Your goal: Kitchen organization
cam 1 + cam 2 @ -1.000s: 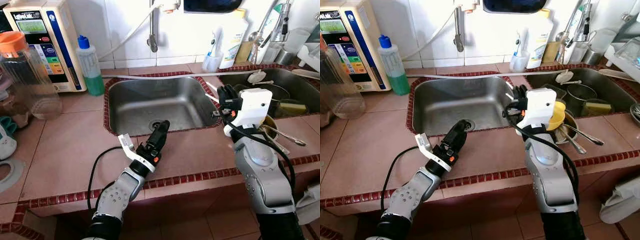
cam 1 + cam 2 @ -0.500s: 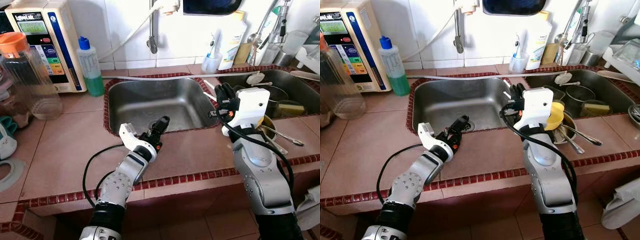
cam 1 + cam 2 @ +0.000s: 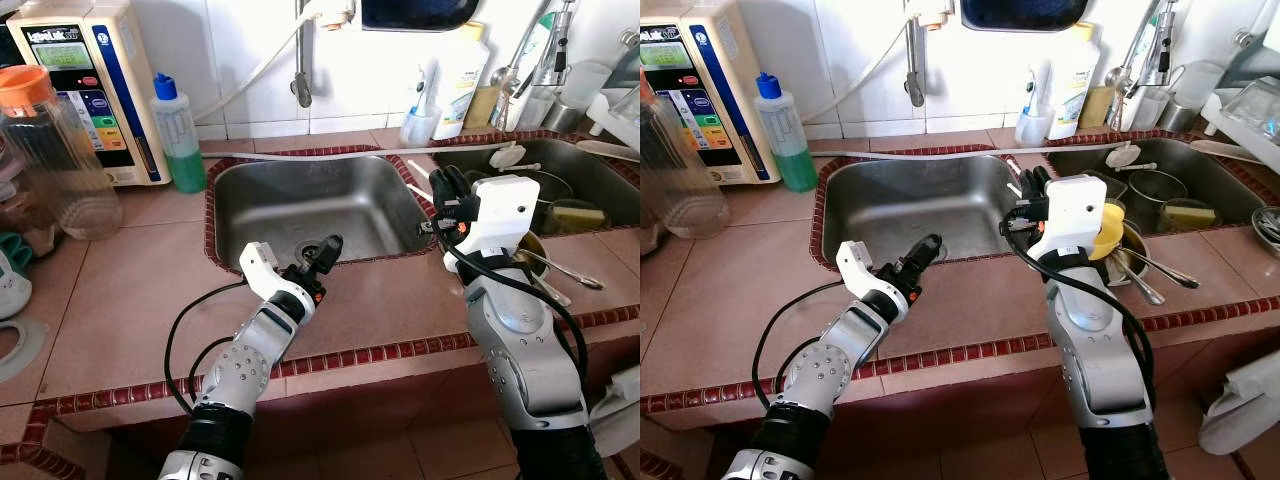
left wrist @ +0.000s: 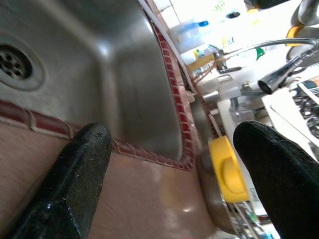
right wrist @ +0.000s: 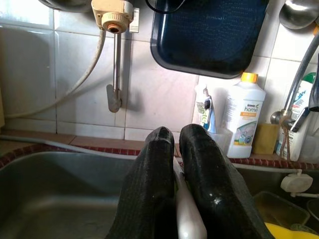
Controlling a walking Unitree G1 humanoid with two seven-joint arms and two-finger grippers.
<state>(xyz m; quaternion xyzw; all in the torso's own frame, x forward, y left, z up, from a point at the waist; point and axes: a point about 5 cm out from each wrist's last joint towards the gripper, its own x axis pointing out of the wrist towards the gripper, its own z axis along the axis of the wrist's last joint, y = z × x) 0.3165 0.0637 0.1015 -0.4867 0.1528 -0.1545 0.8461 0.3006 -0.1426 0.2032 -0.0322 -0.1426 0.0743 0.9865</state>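
My left gripper (image 3: pixel 327 248) hovers over the pink tiled counter (image 3: pixel 130 290) at the front rim of the empty steel sink (image 3: pixel 290 200), open with nothing between its fingers (image 4: pixel 75 169). The right gripper (image 3: pixel 446 187) is raised over the divider between the two basins. It is shut on a thin white utensil (image 5: pixel 187 219), whose end sticks out toward the empty sink (image 3: pixel 417 177). The right basin (image 3: pixel 585 170) holds a steel pot (image 3: pixel 1160 187), a sponge and a yellow piece (image 3: pixel 1111 226). Metal spoons (image 3: pixel 565 275) lie in a bowl on the counter beside my right arm.
A water machine (image 3: pixel 85 80), a green liquid bottle (image 3: pixel 180 130) and a clear jar with an orange lid (image 3: pixel 55 150) stand at the back left. A tap (image 3: pixel 300 60) hangs over the sink. Detergent bottles (image 3: pixel 465 65) line the back wall, and a white hose (image 3: pixel 330 152) runs along the rim.
My left wrist has rolled, bringing its white camera mount round to the left, and its fingers now stand apart. The right arm has barely moved.
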